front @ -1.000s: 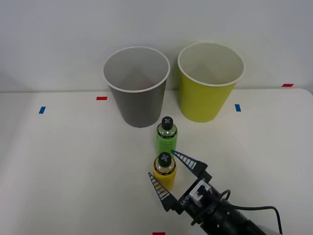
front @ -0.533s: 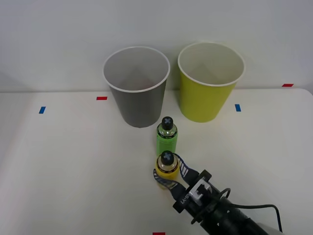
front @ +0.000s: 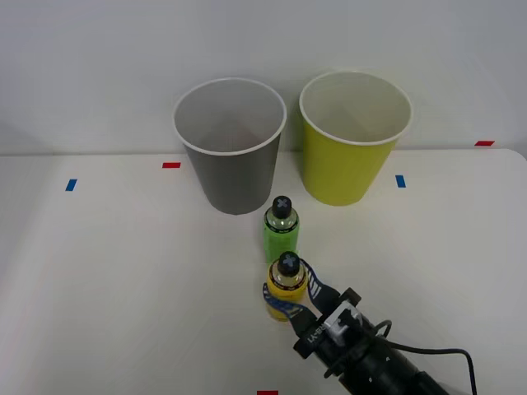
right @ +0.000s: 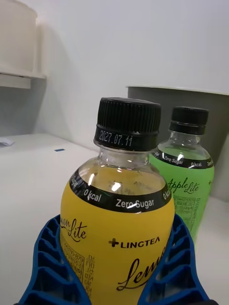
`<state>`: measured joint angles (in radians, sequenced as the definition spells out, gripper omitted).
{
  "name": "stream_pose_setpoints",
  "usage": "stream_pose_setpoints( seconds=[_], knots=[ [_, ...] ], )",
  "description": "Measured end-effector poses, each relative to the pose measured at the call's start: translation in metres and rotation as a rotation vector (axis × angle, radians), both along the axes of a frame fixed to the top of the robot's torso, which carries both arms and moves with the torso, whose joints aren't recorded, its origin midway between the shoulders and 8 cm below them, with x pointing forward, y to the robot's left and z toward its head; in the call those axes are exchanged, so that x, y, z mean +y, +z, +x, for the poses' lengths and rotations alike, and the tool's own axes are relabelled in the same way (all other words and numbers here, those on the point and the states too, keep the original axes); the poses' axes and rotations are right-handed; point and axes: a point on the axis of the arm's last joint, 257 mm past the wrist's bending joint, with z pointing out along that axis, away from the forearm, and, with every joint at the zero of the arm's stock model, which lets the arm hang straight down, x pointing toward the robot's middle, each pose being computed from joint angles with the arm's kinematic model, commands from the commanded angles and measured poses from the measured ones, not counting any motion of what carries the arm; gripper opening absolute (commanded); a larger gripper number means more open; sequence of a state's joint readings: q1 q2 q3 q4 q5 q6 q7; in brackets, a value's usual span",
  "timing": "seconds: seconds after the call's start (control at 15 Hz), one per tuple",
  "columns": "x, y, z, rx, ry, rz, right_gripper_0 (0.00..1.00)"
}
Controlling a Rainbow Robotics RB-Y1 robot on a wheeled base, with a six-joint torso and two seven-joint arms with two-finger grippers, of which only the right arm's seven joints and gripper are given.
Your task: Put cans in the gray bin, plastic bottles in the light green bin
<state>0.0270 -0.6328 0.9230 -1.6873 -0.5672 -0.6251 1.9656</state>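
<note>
Yellow-label bottle [front: 287,288] upright (cap up)

Yellow bottle [right: 114,224] – "LINGTEA", "Zero Sugar", "2027.07.11"

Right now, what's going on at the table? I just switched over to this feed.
The right gripper is shut on the yellow-label bottle, its blue ribbed fingers wrapped around the label on both sides. The bottle stands upright on the white table. The green-label bottle stands just beyond it, untouched, in front of the gray bin. The light green bin stands beside the gray one. No bottle shows inside either bin, though their bottoms are out of sight.
</note>
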Motion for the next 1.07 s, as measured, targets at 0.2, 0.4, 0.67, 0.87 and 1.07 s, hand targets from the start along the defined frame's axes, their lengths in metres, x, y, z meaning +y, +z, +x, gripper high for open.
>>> stream_pose_setpoints(
  seconds=[0.2, 0.4, 0.67, 0.87, 1.07],
  knots=[
    [-0.023, -0.005, -0.017, 0.012, -0.047, 0.027, 0.00],
    [-0.039, 0.014, -0.041, 0.043, -0.097, 0.103, 0.00],
    [-0.057, 0.064, -0.047, 0.035, -0.160, 0.224, 0.00],
    [-0.061, 0.101, -0.032, 0.032, -0.185, 0.270, 0.00],
    [-0.065, 0.144, -0.015, 0.018, -0.203, 0.355, 0.00]
  ],
)
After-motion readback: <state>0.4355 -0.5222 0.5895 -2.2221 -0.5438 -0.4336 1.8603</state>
